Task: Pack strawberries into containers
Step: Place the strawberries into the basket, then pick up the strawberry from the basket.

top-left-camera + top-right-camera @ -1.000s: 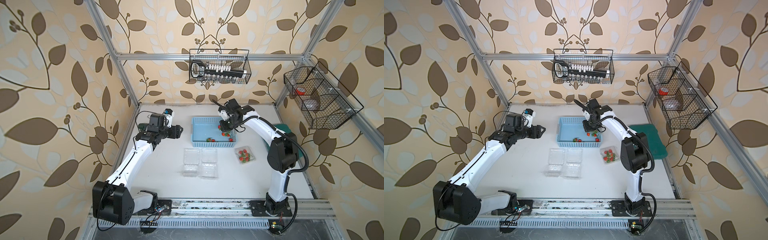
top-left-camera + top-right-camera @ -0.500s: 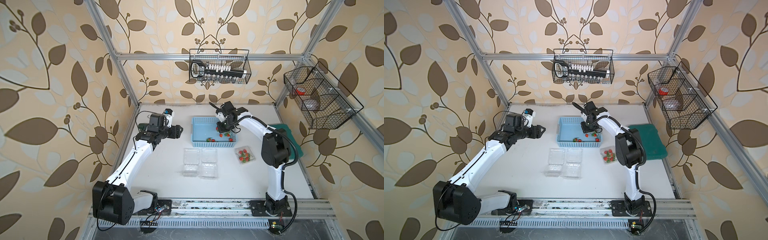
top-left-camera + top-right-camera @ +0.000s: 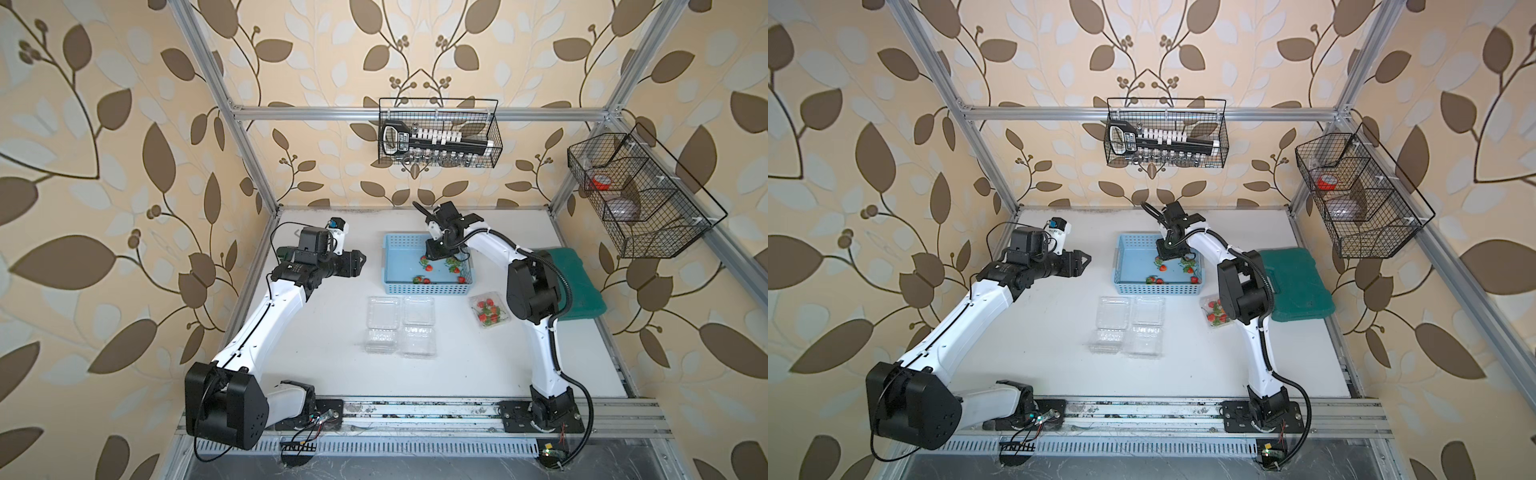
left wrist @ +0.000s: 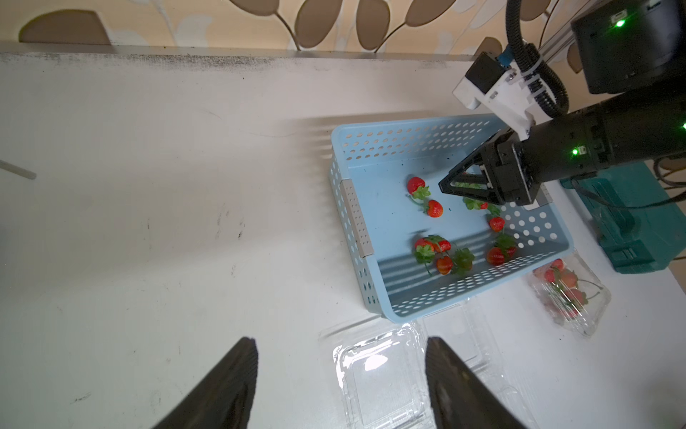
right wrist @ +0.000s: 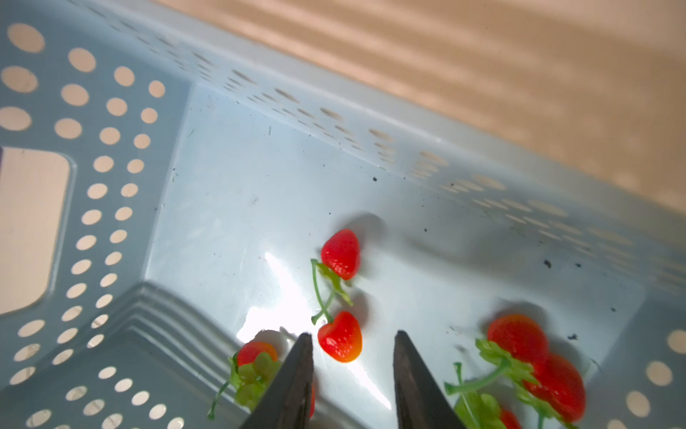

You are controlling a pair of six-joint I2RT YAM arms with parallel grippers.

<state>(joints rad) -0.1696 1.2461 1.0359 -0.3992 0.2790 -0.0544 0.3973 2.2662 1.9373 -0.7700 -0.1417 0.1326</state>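
Reaching deeper into the blue basket (image 3: 399, 288) than a second ago, the right fingers (image 5: 297, 371) now stand spread where they were pressed together; nothing sits between them, so I read this as the opening for a fresh pick rather than a carry.

One strawberry (image 5: 339, 336) lies on the basket floor just beyond the fingertips and in line with the gap; its orange tip points back toward the fingers, its stem end away, so its long axis runs roughly along their reach; closing would likely press on its flanks. A second berry (image 5: 340, 254) lies farther ahead, cap toward the fingers, the two stems crossing between them; more strawberries (image 5: 534, 356) sit off to either side of the fingers.

The left fingers (image 4: 230, 382) have not moved; they hang spread and empty over the counter (image 3: 332, 324), with two open clear boxes (image 3: 419, 311) just ahead of them, unfilled; a third box (image 3: 490, 312) holds berries already.
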